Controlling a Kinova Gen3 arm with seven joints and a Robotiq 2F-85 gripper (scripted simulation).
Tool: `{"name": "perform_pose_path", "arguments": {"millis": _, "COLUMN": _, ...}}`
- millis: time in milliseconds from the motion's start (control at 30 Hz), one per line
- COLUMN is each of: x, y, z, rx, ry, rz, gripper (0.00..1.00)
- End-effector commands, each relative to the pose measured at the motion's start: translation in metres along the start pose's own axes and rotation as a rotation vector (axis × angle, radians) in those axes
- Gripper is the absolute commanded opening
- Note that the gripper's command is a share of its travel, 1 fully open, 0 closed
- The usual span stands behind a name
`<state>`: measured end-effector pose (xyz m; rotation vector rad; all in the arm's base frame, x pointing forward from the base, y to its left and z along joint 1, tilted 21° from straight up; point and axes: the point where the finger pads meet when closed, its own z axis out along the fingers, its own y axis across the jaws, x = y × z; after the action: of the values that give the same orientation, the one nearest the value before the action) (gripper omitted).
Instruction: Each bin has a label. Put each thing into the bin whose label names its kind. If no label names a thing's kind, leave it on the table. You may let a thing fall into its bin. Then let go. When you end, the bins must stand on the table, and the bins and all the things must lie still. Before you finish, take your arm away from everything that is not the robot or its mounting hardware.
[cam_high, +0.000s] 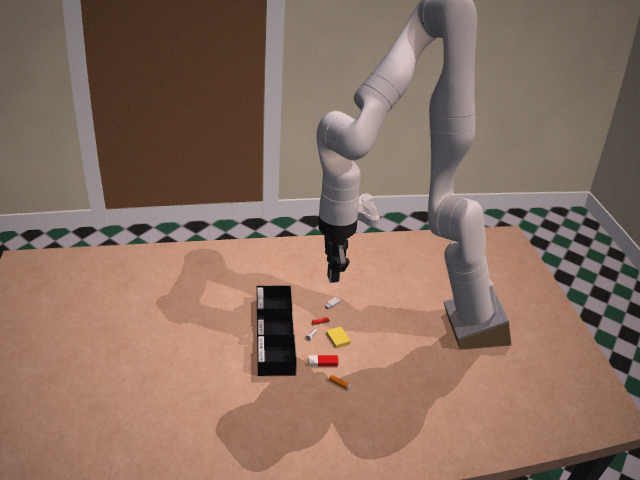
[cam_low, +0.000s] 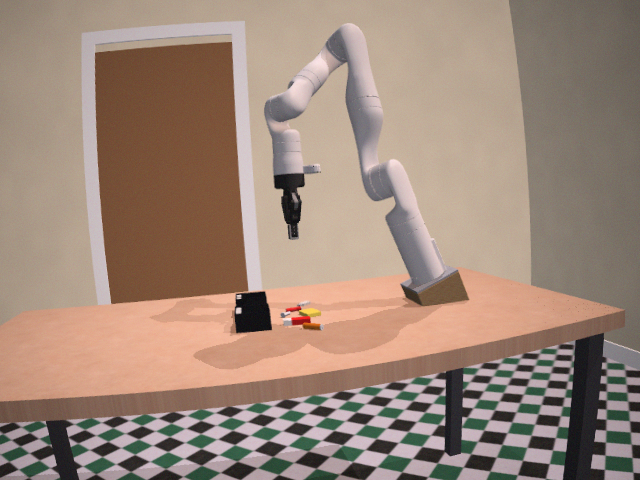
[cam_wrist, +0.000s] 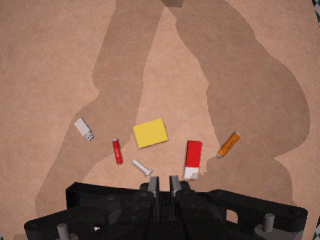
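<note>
My gripper (cam_high: 333, 277) (cam_low: 293, 235) (cam_wrist: 164, 187) is shut and empty, high above the table, a slight gap between its tips. Three joined black bins (cam_high: 277, 368) (cam_low: 253, 319) stand in a row; their white labels are too small to read. Right of them lie a grey-white USB stick (cam_high: 332, 302) (cam_wrist: 83, 128), a small red cylinder (cam_high: 321, 320) (cam_wrist: 117, 151), a silver bolt (cam_high: 311, 334) (cam_wrist: 142, 167), a yellow pad (cam_high: 338, 336) (cam_wrist: 150, 133), a red-and-white block (cam_high: 327, 360) (cam_wrist: 193, 156) and an orange cylinder (cam_high: 339, 382) (cam_wrist: 229, 144). The wrist view shows part of the bins.
The arm's base (cam_high: 478, 330) (cam_low: 435, 289) stands on the right of the wooden table (cam_high: 129, 413) (cam_low: 129, 361). The bin walls rise above the loose things. Arm shadows cross the table.
</note>
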<state>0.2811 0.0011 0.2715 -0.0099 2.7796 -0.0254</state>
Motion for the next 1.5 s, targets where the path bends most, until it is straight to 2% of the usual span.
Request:
{"name": "perform_pose_path", "arguments": {"millis": 0, "x": -0.001, "y": -0.008, "z": -0.004, "rx": 0.019, "ry": -0.007, "rz": 0.042, "gripper": 0.09}}
{"name": "perform_pose_path", "arguments": {"millis": 400, "x": -0.001, "y": -0.006, "z": -0.002, "rx": 0.014, "ry": -0.005, "rz": 0.037, "gripper": 0.09}}
{"name": "perform_pose_path", "arguments": {"millis": 567, "x": -0.020, "y": -0.032, "z": 0.024, "rx": 0.010, "ry": -0.007, "rz": -0.209, "gripper": 0.09}}
{"name": "perform_pose_path", "arguments": {"millis": 867, "x": -0.053, "y": -0.083, "z": 0.071, "rx": 0.050, "ry": -0.041, "rz": -0.395, "gripper": 0.09}}
{"name": "perform_pose_path", "arguments": {"millis": 933, "x": -0.053, "y": -0.083, "z": 0.071, "rx": 0.050, "ry": -0.041, "rz": -0.395, "gripper": 0.09}}
{"name": "perform_pose_path", "arguments": {"millis": 1000, "x": -0.057, "y": -0.093, "z": 0.081, "rx": 0.069, "ry": -0.044, "rz": -0.493, "gripper": 0.09}}
{"name": "perform_pose_path", "arguments": {"millis": 1100, "x": -0.067, "y": -0.111, "z": 0.097, "rx": 0.093, "ry": -0.057, "rz": -0.547, "gripper": 0.09}}
{"name": "perform_pose_path", "arguments": {"millis": 1233, "x": -0.082, "y": -0.130, "z": 0.118, "rx": 0.146, "ry": -0.081, "rz": -0.610, "gripper": 0.09}}
{"name": "perform_pose_path", "arguments": {"millis": 1367, "x": -0.083, "y": -0.132, "z": 0.120, "rx": 0.202, "ry": -0.091, "rz": -0.722, "gripper": 0.09}}
{"name": "perform_pose_path", "arguments": {"millis": 1467, "x": -0.083, "y": -0.133, "z": 0.120, "rx": 0.216, "ry": -0.083, "rz": -0.816, "gripper": 0.09}}
